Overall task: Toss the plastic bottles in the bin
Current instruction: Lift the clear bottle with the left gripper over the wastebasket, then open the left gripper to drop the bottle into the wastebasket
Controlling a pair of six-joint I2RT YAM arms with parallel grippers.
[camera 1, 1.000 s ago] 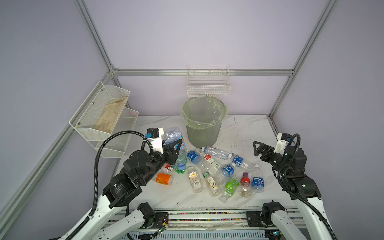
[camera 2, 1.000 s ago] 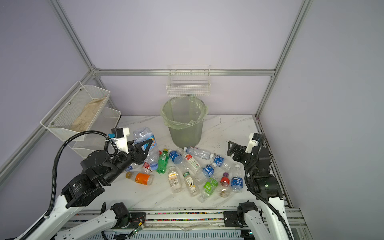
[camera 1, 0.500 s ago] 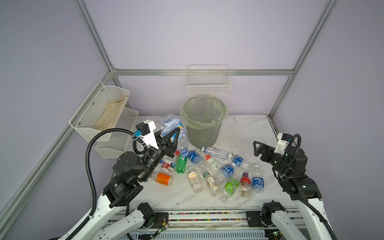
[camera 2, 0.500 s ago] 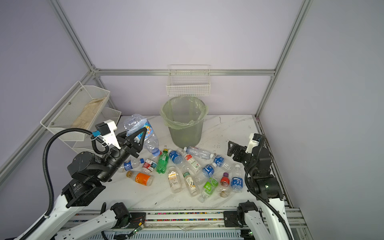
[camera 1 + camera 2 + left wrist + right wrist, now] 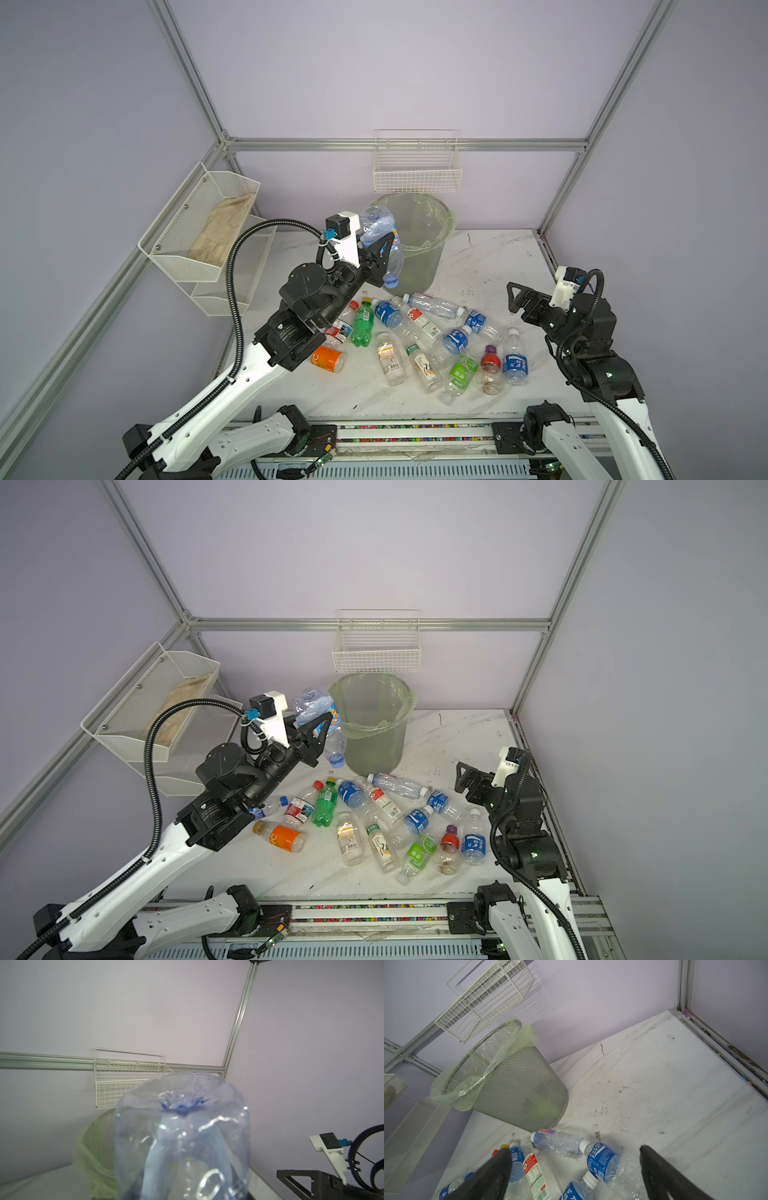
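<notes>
My left gripper [image 5: 383, 251] [image 5: 321, 730] is shut on a clear bluish plastic bottle [image 5: 377, 228] [image 5: 311, 706]. It holds the bottle cap-down in the air, just left of the bin's rim. The bin [image 5: 419, 257] [image 5: 376, 737] [image 5: 519, 1088] is a grey mesh wastebasket with a pale green liner. In the left wrist view the bottle [image 5: 182, 1136] hides the jaws. Several plastic bottles lie on the table in front of the bin, among them a green one [image 5: 363, 324] and an orange-labelled one [image 5: 328, 359]. At the right, my right gripper [image 5: 513, 297] [image 5: 574, 1150] stands open and empty above the bottles.
A white wire basket [image 5: 417, 174] hangs on the back wall directly above the bin. A white mesh two-tier shelf [image 5: 208, 232] holding a cloth is fixed to the left wall. Aluminium frame posts stand at the corners of the white table [image 5: 498, 257].
My left arm has lifted the bottle off the pile and carried it up and right, to beside the bin's rim. The right arm has not moved.
</notes>
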